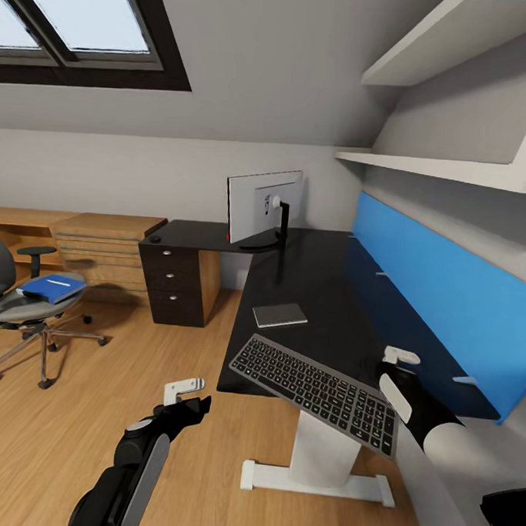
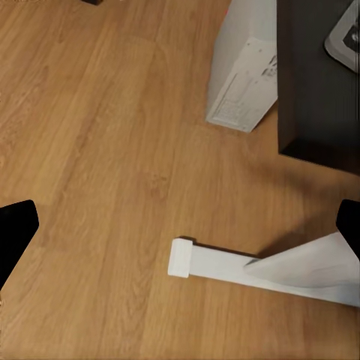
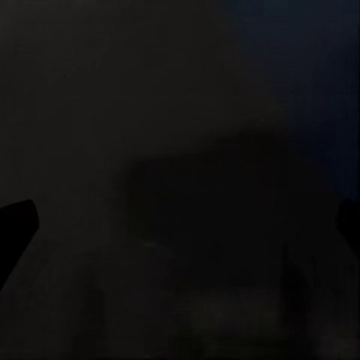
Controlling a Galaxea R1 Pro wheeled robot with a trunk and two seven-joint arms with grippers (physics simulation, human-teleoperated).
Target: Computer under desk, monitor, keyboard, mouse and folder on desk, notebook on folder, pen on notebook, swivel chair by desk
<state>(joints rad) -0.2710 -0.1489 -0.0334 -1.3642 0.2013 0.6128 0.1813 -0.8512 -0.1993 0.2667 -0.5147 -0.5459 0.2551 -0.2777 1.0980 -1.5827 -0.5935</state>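
Off to my left on the swivel chair [image 1: 25, 308] lies the blue folder [image 1: 53, 287] — nearer my left tool [image 1: 185, 388], open over floor; right tool [image 1: 401, 356] above the desk [image 1: 324, 282] — grip state unclear.

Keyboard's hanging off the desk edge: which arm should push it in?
Right, probably. The right claw hovers over the desk just past the keyboard, while the left claw hangs over the floor, off the desk's edge.

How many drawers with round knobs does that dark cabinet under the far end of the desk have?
3, stacked vertically in the dark drawer cabinet beneath the far-left end of the black desk: top, middle and bottom, each with one small knob. The cabinet's other sides are hidden, so more cannot be ruled out.
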